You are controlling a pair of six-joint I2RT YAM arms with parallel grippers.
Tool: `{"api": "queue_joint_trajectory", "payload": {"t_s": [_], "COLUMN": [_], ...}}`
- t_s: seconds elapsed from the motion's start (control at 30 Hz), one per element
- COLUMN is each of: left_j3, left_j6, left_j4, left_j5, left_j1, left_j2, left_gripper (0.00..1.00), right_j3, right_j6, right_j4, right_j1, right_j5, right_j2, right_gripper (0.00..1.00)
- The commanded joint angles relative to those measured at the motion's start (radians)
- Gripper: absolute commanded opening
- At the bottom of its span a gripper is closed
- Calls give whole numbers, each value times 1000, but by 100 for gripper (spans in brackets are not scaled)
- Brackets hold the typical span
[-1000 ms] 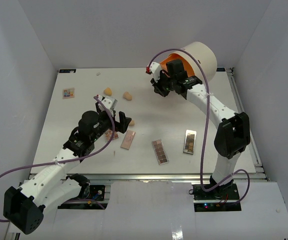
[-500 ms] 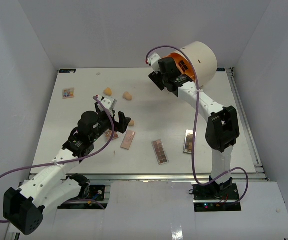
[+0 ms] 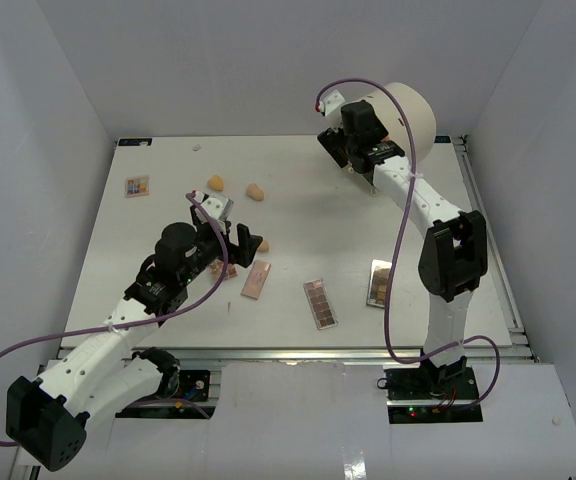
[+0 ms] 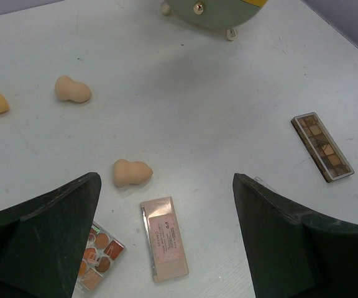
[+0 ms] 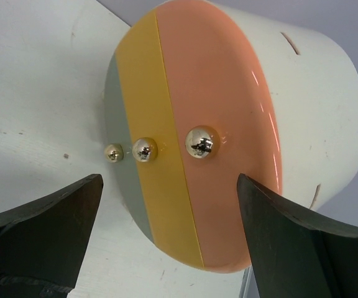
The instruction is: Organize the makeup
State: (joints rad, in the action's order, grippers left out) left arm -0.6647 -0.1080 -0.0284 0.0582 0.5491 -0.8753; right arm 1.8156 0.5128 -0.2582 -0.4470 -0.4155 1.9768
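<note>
White counter (image 3: 168, 200) carries everything. A cream cylinder (image 3: 415, 112) lies on its side at the far right corner. In the right wrist view its round face shows bands of grey-green, yellow and peach, each with a gold knob.

Two arms rise from the near edge. The right arm (image 3: 450, 262) reaches up to the cylinder. The left arm (image 3: 118, 330) stretches over the left middle of the counter.

The right end effector (image 5: 169, 186) hangs before the cylinder's face with its fingers spread, gripping nothing. The left end effector (image 4: 165, 177) is also spread wide and empty, raised above the counter.

The makeup lies scattered, none of it in the cylinder. A brown palette (image 3: 320, 303) and a dark palette (image 3: 380, 283) lie apart on the near right, both flat. A pink palette (image 3: 256, 279) lies near the middle. Just left of it an orange palette (image 3: 220, 270) is partly hidden under the left end effector. A square palette (image 3: 137, 186) sits alone at the far left.

There are three peach sponges. The first sponge (image 3: 215, 183) and second sponge (image 3: 255, 191) rest near each other on the far left half, not touching. The third sponge (image 3: 262, 245) lies near the far end of the pink palette, with a small gap between them. In the left wrist view it shows between the spread fingers.

The knobs (image 5: 145, 149) sit in a row across the face.
</note>
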Motion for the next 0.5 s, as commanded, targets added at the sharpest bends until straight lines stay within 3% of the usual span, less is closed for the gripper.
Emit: {"api": "queue_joint_trajectory", "payload": {"t_s": [0.0, 0.1, 0.17, 0.23, 0.3, 0.47], "left_j3": [-13, -8, 0, -5, -30, -153], "left_j6": [-3, -20, -59, -106, -170, -344], "left_j4": [4, 24, 77, 127, 180, 310], "left_j5": [45, 89, 139, 214, 288, 410], "left_j1": [-1, -2, -4, -8, -8, -8], "left_j2": [2, -2, -9, -36, -95, -330], "left_gripper": [98, 98, 98, 98, 98, 96], "right_j3": [-39, -47, -65, -132, -227, -513], "right_j6": [13, 1, 37, 59, 65, -32], "right_j4": [34, -70, -177, -223, -231, -97], "right_j1": [26, 29, 40, 58, 72, 180], "right_j5": [15, 149, 529, 789, 1068, 1397], "right_j2": [-81, -126, -200, -302, -408, -598], "right_gripper": [96, 96, 96, 96, 95, 88]}}
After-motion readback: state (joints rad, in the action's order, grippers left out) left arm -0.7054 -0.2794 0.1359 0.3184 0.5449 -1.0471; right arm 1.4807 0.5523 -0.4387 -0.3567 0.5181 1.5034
